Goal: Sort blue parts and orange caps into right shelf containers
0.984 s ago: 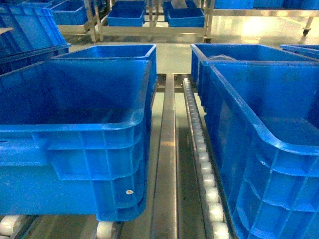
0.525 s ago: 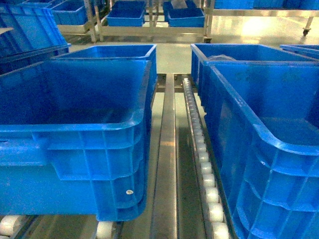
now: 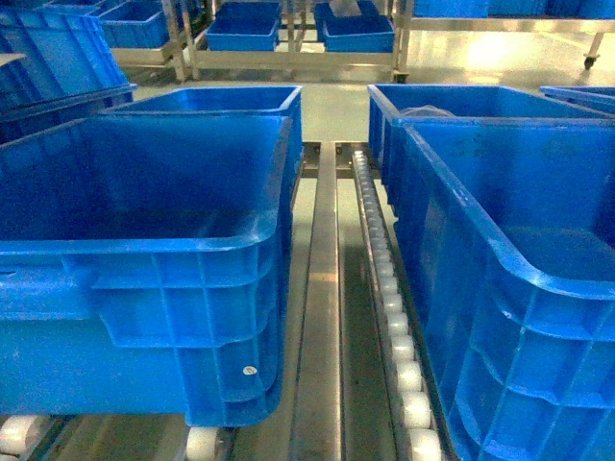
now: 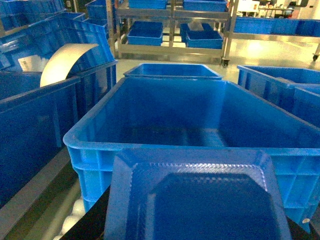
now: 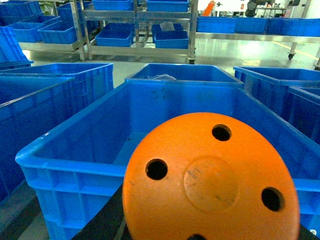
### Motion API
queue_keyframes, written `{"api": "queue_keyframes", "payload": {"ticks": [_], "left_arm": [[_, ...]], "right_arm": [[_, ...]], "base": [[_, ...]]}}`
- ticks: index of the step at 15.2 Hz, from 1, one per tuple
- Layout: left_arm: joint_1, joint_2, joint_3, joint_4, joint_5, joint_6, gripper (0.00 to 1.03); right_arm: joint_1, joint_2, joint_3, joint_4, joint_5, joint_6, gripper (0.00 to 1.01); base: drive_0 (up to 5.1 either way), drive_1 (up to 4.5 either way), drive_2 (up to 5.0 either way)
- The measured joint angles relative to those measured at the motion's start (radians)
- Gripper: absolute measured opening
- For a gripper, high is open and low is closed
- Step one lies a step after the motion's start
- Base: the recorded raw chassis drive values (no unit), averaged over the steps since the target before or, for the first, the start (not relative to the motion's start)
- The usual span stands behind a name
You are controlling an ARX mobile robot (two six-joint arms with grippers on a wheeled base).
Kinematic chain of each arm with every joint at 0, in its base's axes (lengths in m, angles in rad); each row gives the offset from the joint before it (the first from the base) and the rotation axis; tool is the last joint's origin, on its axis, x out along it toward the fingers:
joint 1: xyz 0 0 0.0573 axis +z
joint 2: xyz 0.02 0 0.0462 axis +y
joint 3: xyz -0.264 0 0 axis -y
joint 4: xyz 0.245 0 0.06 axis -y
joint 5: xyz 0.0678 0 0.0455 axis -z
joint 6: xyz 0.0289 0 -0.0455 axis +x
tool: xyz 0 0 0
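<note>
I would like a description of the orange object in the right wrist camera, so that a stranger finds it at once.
In the right wrist view, look in front of the large blue bin that fills the middle. Low in the foreground, very near the lens, sits an orange cap with a round domed face. It is the only orange thing among the blue bins, and its face has several dark round holes around a circular centre mark.

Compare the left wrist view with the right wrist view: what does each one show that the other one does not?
Only the left wrist view shows a blue tray-like part filling its foreground, and a curved white sheet in a bin at left. Only the right wrist view shows an orange round cap with holes, close to the camera. Both show a large blue bin just beyond the item, more bins around it, and metal shelving behind. Both views show gripper fingers.
</note>
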Motion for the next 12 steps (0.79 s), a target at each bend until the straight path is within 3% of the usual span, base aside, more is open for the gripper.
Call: {"api": "queue_keyframes", "payload": {"ticks": [3,4,5,7,9,11,12], "left_arm": [[0.000,0.000,0.000,0.000,0.000,0.000,0.41],[-0.013,-0.008,-0.002,0.026,-0.027,-0.001,0.41],[-0.057,-0.012,-0.002,0.113,-0.118,-0.002,0.41],[-0.101,0.035,-0.002,0.210,-0.175,-0.002,0.41],[-0.086,0.283,0.005,0.475,-0.152,-0.009,0.41],[-0.064,0.597,0.083,0.714,-0.074,-0.023,0.41],[-0.039,0.854,0.240,0.854,0.018,-0.047,0.41]], "right_arm": [[0.000,0.000,0.000,0.000,0.000,0.000,0.43],[0.034,-0.006,-0.003,0.071,0.092,-0.029,0.43],[0.066,-0.005,-0.003,0.150,0.173,-0.053,0.43],[0.075,0.010,-0.001,0.135,0.230,-0.061,0.43],[0.088,0.098,0.011,0.204,0.187,-0.058,0.43],[0.026,0.336,0.106,0.374,0.108,-0.053,0.43],[-0.011,0.575,0.233,0.515,0.064,-0.045,0.43]], "base": [[0.0,0.00,0.0],[0.0,0.00,0.0],[0.0,0.00,0.0],[0.0,0.00,0.0],[0.0,0.00,0.0],[0.0,0.00,0.0],[0.0,0.00,0.0]]}}
